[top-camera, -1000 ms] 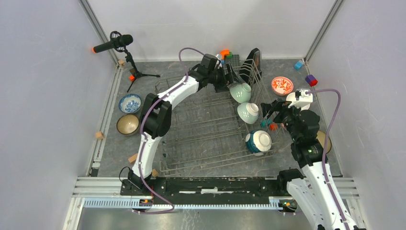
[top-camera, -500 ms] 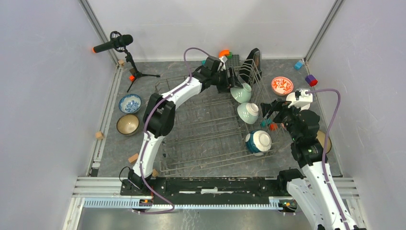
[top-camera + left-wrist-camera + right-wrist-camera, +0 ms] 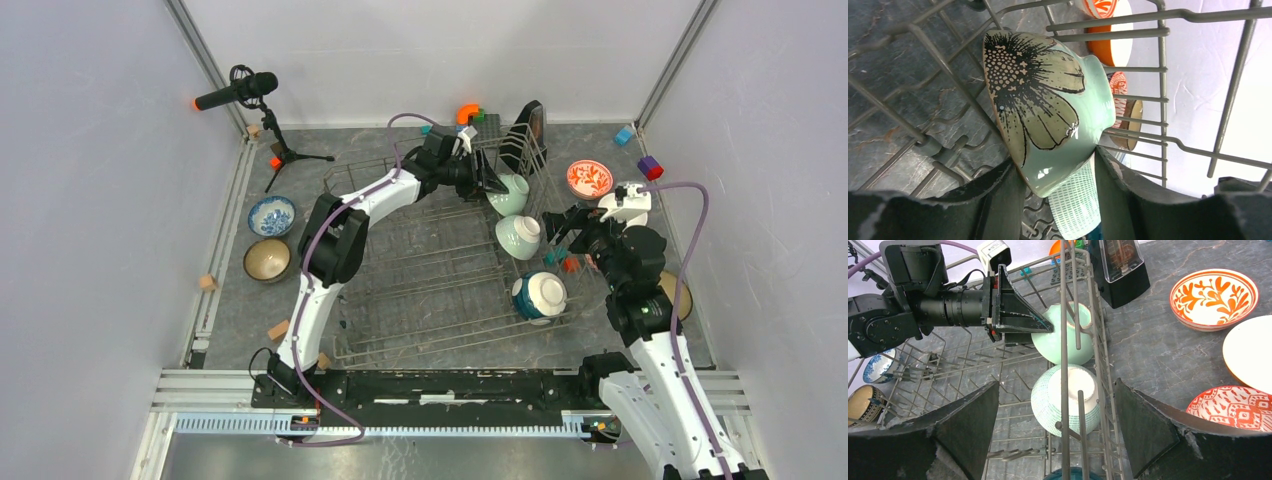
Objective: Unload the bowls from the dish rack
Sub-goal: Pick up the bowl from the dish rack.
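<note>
Far left, on the table [image 3: 230, 310] and outside the rack [image 3: 420, 270]: a blue-and-white bowl [image 3: 271, 215], with a brown bowl [image 3: 266, 259] just nearer to me. Both stand upright.

Rack in the middle of the table. Three bowls sit in it, all along its right side.

My left gripper [image 3: 497, 183] reaches across the rack's far end. Its jaws stand on either side of the green bowl [image 3: 1048, 115], close against its rim and its foot. I cannot tell whether they pinch it. This bowl lies tipped on its side among the wires at the far right of the rack, with a dark flower painted on it.

Just nearer: a checked bowl [image 3: 1064, 400], foot up, against the rack's right wall. Nearer again: a teal bowl [image 3: 540, 296], white base up.

My right gripper [image 3: 1055, 385] hangs over the rack's right wall, above the checked bowl, with its jaws spread wide and nothing between them but wire.

Right of the rack, on the table: an orange-patterned bowl [image 3: 1214, 299], a white bowl [image 3: 1250, 357] and a red bowl [image 3: 1235, 407].
</note>
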